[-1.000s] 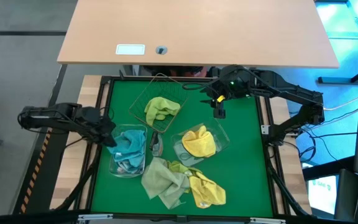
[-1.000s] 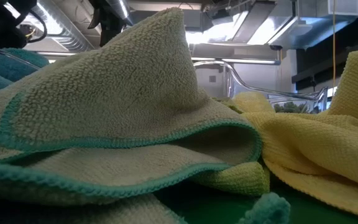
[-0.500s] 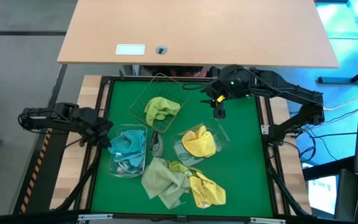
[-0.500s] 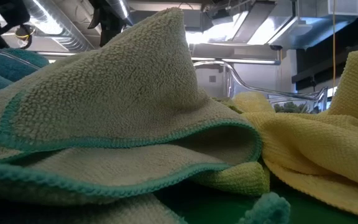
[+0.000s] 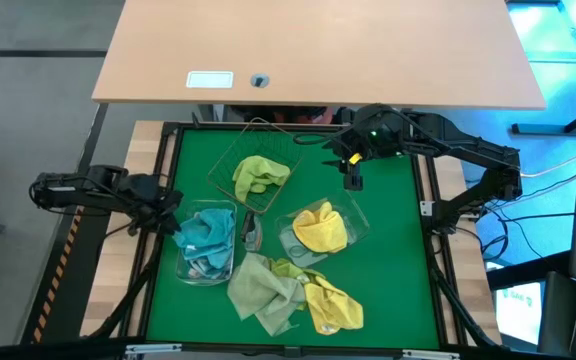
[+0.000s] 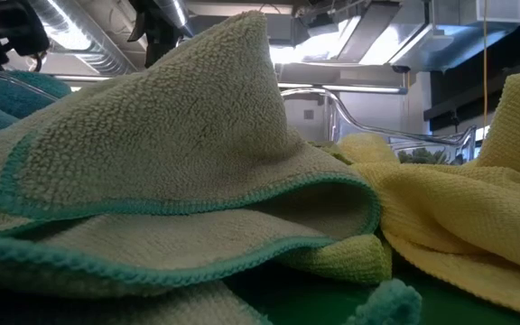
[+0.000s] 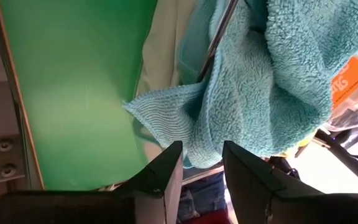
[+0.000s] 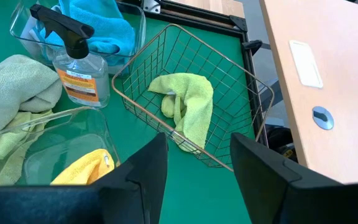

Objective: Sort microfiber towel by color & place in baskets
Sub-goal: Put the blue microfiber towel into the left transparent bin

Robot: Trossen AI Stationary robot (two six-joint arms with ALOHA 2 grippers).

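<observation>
The table (image 5: 398, 250) has a bright green top. A tan wire basket (image 5: 230, 150) holds a lime green towel (image 5: 258, 175). One clear tub (image 5: 190, 268) holds teal towels (image 5: 206, 230), another (image 5: 356, 218) a yellow towel (image 5: 320, 228). The loose pale olive towel (image 6: 197, 162) has teal edging.

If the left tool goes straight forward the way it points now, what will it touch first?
Most likely the teal towel, which hangs right in front of the open left tool, over the edge of the clear basket. The left wrist view shows nothing between them, though the depth is hard to judge.
</observation>
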